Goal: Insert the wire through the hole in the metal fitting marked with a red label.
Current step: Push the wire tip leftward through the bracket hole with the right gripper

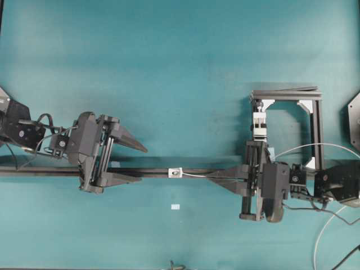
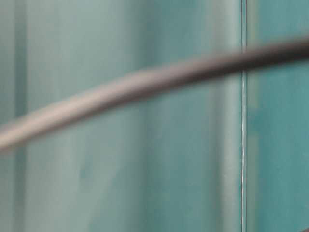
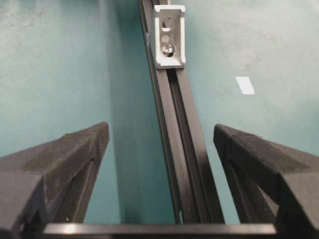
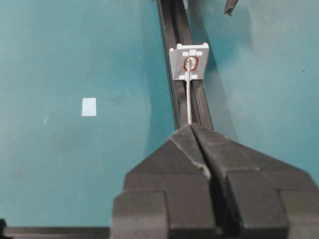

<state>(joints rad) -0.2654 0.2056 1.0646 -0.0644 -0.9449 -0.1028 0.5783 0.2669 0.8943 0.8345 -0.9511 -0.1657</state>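
One thin wire (image 4: 189,102) runs straight ahead from the right gripper (image 4: 192,127) to the fitting (image 4: 189,61), its tip at the red-ringed hole (image 4: 191,63); whether it has already entered or only touches the face I cannot tell from the right wrist view. Its long axis lies along the black rail (image 4: 199,107), so in the overhead view it points leftward from the right gripper (image 1: 220,176) to the fitting (image 1: 176,172), slightly slanted against the rail (image 1: 146,170); the move to come, as I judge it, is a push along that line, with some room for drift since the hole is clearly wider than the wire (image 1: 197,175). The right arm is the nearer one and does the work; its jaws are pressed fully together, pinching the wire at their tips. The left gripper (image 1: 132,163) stands well apart on the other side of the fitting, jaws spread wide astride the rail (image 3: 187,174), holding nothing; its wrist view looks up the rail to the fitting's back (image 3: 169,36), where no wire shows. The table-level view is blurred and tells nothing.
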